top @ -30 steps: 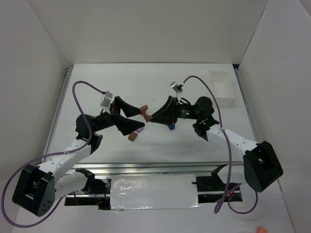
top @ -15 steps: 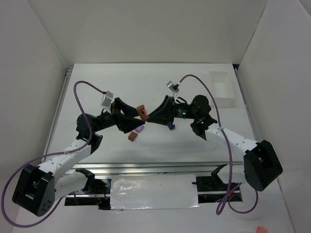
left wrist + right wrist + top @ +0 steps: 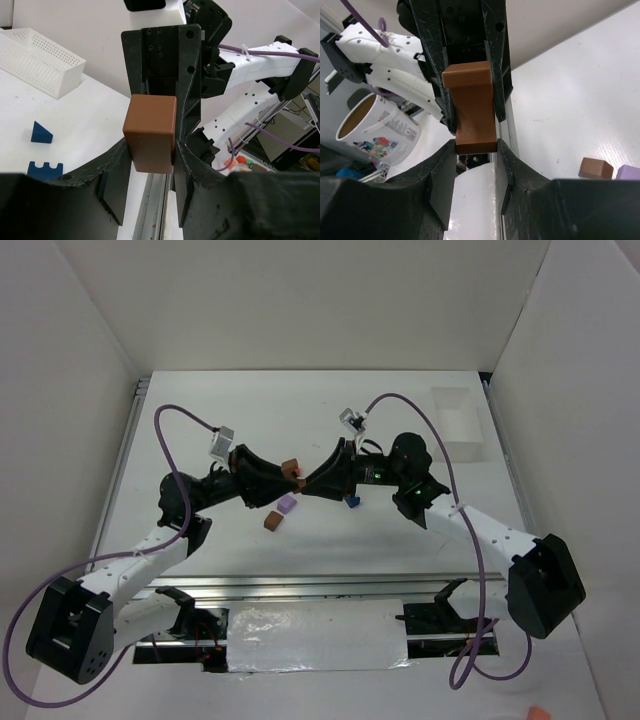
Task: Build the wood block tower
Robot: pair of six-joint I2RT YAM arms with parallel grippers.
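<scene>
The wood block tower (image 3: 287, 504) is unbuilt: its brown block (image 3: 150, 125) hangs above the table (image 3: 200, 420) between both sets of jaws, with the left gripper (image 3: 151, 152) clamped on one end and the right gripper (image 3: 476, 145) on the other. A second ago the left gripper was wide open at the brown block. The brown block is smooth, matte and round-edged; a blue wedge (image 3: 41, 132) lies on the table below.

The brown block (image 3: 150, 132) is seen as smooth, matt-painted wood, the left gripper (image 3: 151, 155) as matt black, faintly grainy plastic, and the white basket (image 3: 37, 60), viewed from afar, is taken to be perforated, probably moulded plastic.
</scene>
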